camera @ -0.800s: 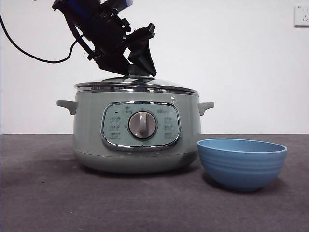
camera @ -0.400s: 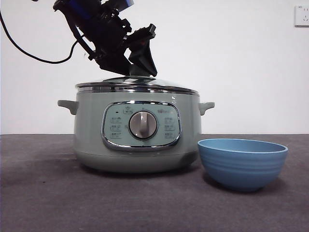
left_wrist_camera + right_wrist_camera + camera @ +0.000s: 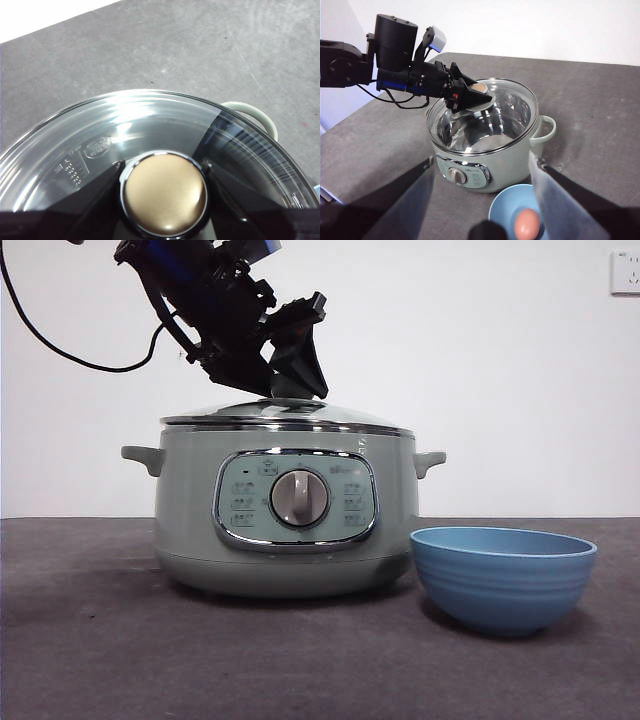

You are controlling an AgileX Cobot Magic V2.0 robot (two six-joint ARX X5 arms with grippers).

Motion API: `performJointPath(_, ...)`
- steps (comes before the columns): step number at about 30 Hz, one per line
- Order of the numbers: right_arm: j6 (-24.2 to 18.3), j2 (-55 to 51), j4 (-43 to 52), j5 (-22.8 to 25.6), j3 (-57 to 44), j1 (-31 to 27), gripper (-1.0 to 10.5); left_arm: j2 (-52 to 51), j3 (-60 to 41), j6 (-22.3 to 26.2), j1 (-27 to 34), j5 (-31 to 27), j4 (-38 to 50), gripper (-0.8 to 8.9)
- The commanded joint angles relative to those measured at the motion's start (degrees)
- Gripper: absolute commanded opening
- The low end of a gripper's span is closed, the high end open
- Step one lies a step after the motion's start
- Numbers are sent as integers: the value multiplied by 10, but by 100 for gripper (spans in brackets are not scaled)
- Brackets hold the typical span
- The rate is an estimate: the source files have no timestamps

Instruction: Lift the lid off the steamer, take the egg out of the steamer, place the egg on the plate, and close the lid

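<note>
Two arms are showing: the left hand [image 3: 290,390] is sitting on top of the round clear glass lid with a chrome rim [image 3: 285,417], its black jaws pinching the lid's knob [image 3: 165,194] from either side, as the left wrist view shows with a jaw pressing each flank of the knob. That knob is reading tan-gold in the wrist pictures; its colour cannot be judged in the front view, where the jaws are hiding it. The lid is resting level on the large round pale sage-green electric steamer [image 3: 288,510], rim meeting rim all around as far as can be seen. The steamer is standing on the dark grey counter [image 3: 100,640], its grey central dial [image 3: 299,498] and chrome-framed control panel facing the front camera, small side handles projecting at both sides. Just beside the steamer, toward the front camera's right, the blue round ridged plate [image 3: 503,578] is sitting on the counter, bowl-shaped and upright. The right wrist view is showing a brownish egg [image 3: 526,223] lying inside this plate. The right hand [image 3: 485,200] is hovering well above steamer and plate, jaws spread wide, gripping nothing.
</note>
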Motion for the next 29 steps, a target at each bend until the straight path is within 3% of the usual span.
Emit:
performJointPath(1, 3, -1, 3, 2, 1, 1, 320, 7, 3, 13, -6, 5, 17, -8)
performJointPath(12, -2, 0, 3, 2, 1, 1, 320, 7, 3, 12, -4, 7, -86, 19)
performJointPath(18, -2, 0, 3, 0, 1, 1, 320, 7, 3, 11, -4, 7, -82, 431)
performJointPath(29, -2, 0, 3, 0, 1, 1, 320, -10, 3, 11, 4, 6, -72, 441)
